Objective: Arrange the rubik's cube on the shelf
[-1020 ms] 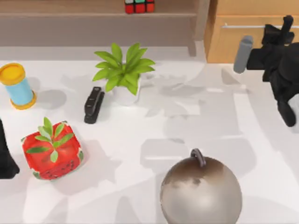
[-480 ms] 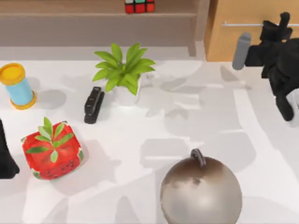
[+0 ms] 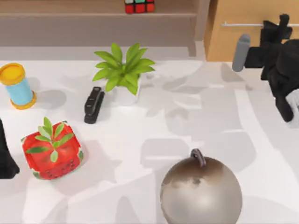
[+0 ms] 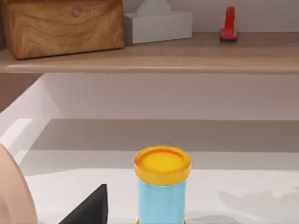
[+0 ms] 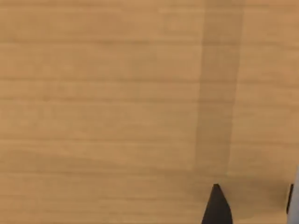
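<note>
The rubik's cube (image 3: 139,6) rests on the shelf (image 3: 70,15) at the back of the table, with red and green squares facing the camera. No gripper touches it. My right gripper (image 3: 279,24) is far to its right, pointing at the orange-brown cabinet (image 3: 243,11) just below the silver handle (image 3: 243,24). The right wrist view faces the cabinet's wood, and my right gripper (image 5: 254,205) is open there with nothing between its dark fingertips (image 5: 217,207). My left arm (image 3: 5,158) is parked at the table's left edge.
On the white table stand a potted plant (image 3: 122,70), a black stapler (image 3: 93,104), a blue cylinder with yellow cap (image 3: 17,86), a red strawberry-patterned cube (image 3: 52,151) and a large grey sphere (image 3: 201,191). The shelf board (image 4: 149,60) carries a wooden box (image 4: 60,25) and a white box (image 4: 156,23).
My right arm moved slightly toward the cabinet and to the left a second ago, then held still. The rubik's cube and the left arm have not moved.
</note>
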You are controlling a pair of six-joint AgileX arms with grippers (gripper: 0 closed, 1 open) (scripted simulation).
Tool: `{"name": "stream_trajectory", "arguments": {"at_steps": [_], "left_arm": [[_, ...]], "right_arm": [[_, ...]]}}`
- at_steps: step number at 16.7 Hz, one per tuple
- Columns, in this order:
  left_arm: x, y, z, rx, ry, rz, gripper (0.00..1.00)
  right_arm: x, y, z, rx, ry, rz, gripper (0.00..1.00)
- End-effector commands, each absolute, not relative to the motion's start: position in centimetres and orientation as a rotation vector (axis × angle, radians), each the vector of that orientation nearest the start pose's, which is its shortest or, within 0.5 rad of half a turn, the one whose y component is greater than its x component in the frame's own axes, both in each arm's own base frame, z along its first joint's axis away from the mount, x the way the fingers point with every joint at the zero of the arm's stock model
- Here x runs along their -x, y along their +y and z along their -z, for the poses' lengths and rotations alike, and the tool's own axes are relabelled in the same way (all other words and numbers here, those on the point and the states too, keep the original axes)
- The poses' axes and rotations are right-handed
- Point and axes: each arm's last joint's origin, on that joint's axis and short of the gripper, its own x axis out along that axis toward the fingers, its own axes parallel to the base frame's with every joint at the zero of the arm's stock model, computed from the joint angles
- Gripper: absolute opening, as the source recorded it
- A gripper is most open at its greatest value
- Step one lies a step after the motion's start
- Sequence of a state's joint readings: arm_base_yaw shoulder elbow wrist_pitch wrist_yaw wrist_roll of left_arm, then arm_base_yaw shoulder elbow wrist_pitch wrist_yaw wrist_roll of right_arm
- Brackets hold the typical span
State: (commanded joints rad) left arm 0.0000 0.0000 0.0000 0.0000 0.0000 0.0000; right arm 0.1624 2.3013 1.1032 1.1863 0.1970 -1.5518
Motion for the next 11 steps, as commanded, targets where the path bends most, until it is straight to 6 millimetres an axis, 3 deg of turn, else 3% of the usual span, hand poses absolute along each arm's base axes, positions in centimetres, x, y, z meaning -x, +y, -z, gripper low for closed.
{"name": "stream_trajectory", "arguments": {"at_steps": [5,11], "left_arm": [[-10.57,-0.12,-16.00,0.000,0.000,0.000,1.00],[-10.57,-0.12,-16.00,0.000,0.000,0.000,1.00]], "right_arm": [[-43.93,7.03,-8.83,1.566,0.014,-0.001,0.98],[-43.93,7.03,-8.83,1.566,0.014,-0.001,1.00]]}}
